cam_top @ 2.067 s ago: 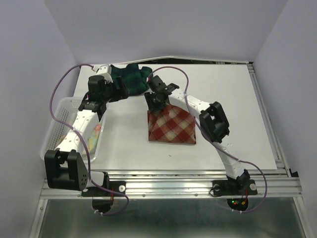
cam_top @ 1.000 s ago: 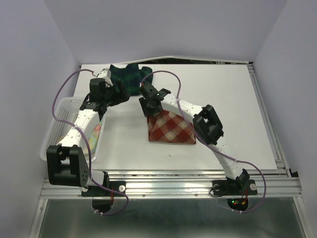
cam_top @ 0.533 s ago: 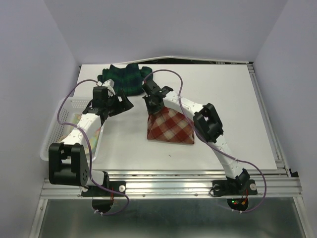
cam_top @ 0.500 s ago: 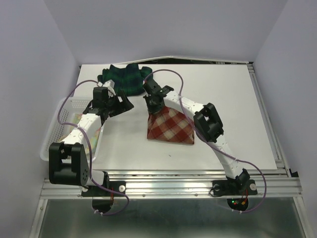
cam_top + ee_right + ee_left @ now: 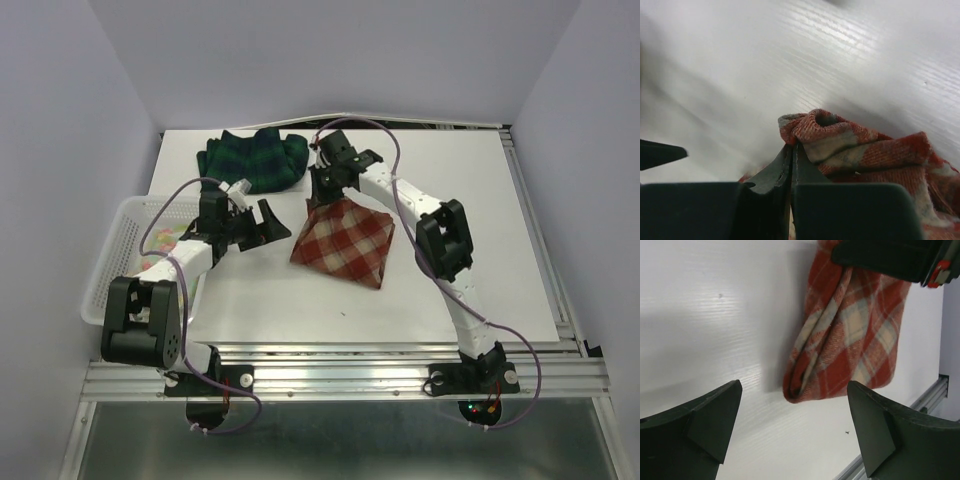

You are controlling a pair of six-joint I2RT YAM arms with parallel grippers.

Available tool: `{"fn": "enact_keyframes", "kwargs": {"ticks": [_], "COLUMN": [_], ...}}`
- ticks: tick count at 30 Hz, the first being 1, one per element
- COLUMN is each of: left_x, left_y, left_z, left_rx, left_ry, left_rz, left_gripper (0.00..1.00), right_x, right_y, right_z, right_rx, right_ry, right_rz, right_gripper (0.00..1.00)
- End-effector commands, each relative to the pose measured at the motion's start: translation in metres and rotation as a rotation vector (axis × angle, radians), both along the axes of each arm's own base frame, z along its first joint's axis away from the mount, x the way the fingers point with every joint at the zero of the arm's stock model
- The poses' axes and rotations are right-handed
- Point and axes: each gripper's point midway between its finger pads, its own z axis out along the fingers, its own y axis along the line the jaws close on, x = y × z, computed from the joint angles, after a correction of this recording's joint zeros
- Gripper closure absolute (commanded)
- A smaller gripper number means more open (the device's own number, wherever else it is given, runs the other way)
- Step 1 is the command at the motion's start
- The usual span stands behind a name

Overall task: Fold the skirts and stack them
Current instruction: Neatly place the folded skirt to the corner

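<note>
The red-and-cream plaid skirt (image 5: 345,242) lies folded mid-table, its far-left corner raised. My right gripper (image 5: 319,198) is shut on that corner; in the right wrist view the closed fingertips (image 5: 792,146) pinch the bunched hem (image 5: 855,142). The left gripper (image 5: 266,222) hovers low just left of this skirt, wide open and holding nothing. Its view shows both fingers (image 5: 710,422) apart and the skirt's folded edge (image 5: 840,345) ahead. The dark green-navy plaid skirt (image 5: 252,160) sits crumpled at the far left. A pastel skirt (image 5: 165,238) shows inside the basket.
The white mesh basket (image 5: 118,262) stands at the table's left edge beside the left arm. The right arm's black wrist (image 5: 890,257) fills the top right corner of the left wrist view. The table's metal rail (image 5: 350,372) runs along the near edge.
The right gripper closed on the red skirt's far corner and pulled it up. The left arm drew away from the green skirt, came nearer and lower, and opened wider.
</note>
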Motion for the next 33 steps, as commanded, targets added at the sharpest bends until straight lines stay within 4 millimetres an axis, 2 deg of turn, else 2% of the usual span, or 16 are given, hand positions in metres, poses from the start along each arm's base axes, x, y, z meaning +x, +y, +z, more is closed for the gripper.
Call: {"fn": "enact_keyframes", "kwargs": {"ticks": [1, 4, 11, 15, 24, 32, 33], "left_x": [-0.002, -0.004, 0.011, 0.013, 0.023, 0.035, 0.037], "left_y": [-0.039, -0.056, -0.056, -0.069, -0.075, -0.088, -0.088], "left_z": [0.021, 0.022, 0.01, 0.009, -0.011, -0.013, -0.013], "left_rx": [-0.148, -0.149, -0.061, -0.023, 0.024, -0.034, -0.044], "left_ry": [-0.077, -0.114, -0.178, -0.213, -0.154, -0.128, -0.122], "left_rz": [-0.158, -0.186, -0.105, -0.153, -0.111, -0.099, -0.082], "left_gripper": [0.01, 0.01, 0.01, 0.01, 0.01, 0.02, 0.06], "right_x": [0.007, 0.009, 0.005, 0.001, -0.003, -0.006, -0.005], "right_y": [0.02, 0.018, 0.016, 0.019, 0.02, 0.02, 0.02], "right_z": [0.083, 0.085, 0.09, 0.098, 0.112, 0.13, 0.132], "right_rx": [0.187, 0.201, 0.223, 0.253, 0.282, 0.328, 0.33], "right_ry": [-0.124, -0.115, -0.096, -0.085, -0.084, -0.083, -0.086], "right_rz": [0.033, 0.028, 0.035, 0.046, 0.046, 0.05, 0.047], "right_gripper": [0.99, 0.99, 0.99, 0.99, 0.99, 0.99, 0.99]}}
